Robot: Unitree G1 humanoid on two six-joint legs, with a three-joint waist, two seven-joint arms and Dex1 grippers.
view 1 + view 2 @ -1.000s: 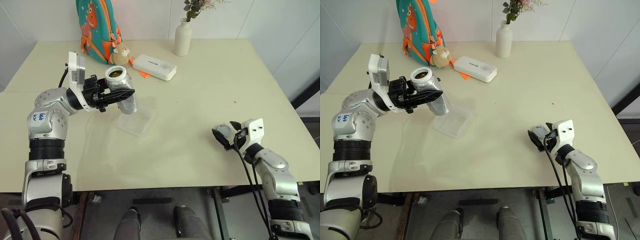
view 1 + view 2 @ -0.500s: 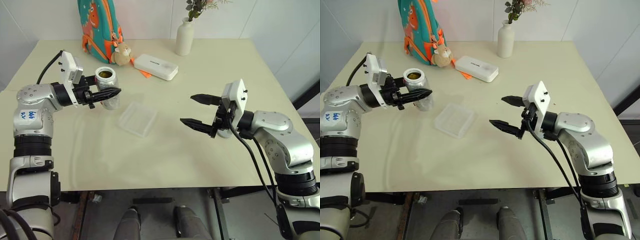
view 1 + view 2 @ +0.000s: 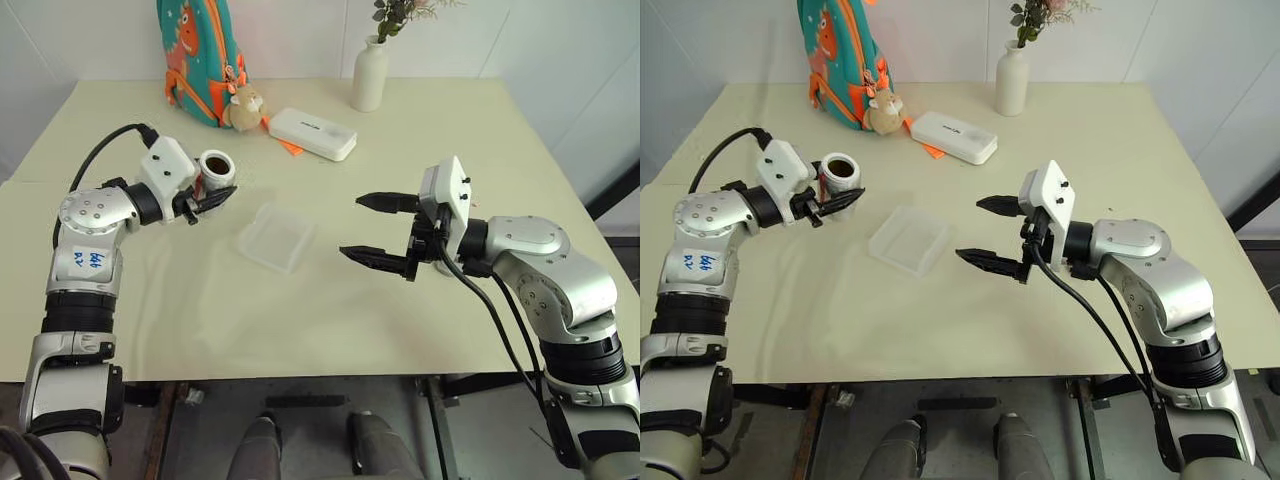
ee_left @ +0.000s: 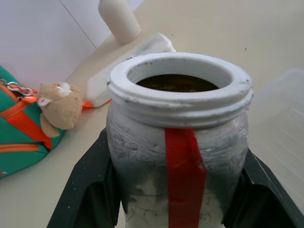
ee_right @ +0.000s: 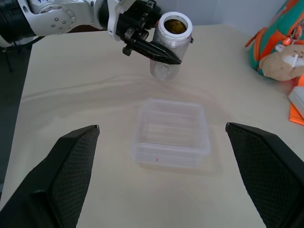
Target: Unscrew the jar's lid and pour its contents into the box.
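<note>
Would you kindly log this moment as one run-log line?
left gripper: shut on jar | jar: lid off, upright | right gripper: open, empty | box: empty, between both arms

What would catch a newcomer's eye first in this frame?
The left gripper holds the open, lidless jar upright above the table's left side, dark contents showing at its mouth. The right gripper hangs wide open and empty at mid-table, fingers aimed at the clear box lying between the two arms.
</note>
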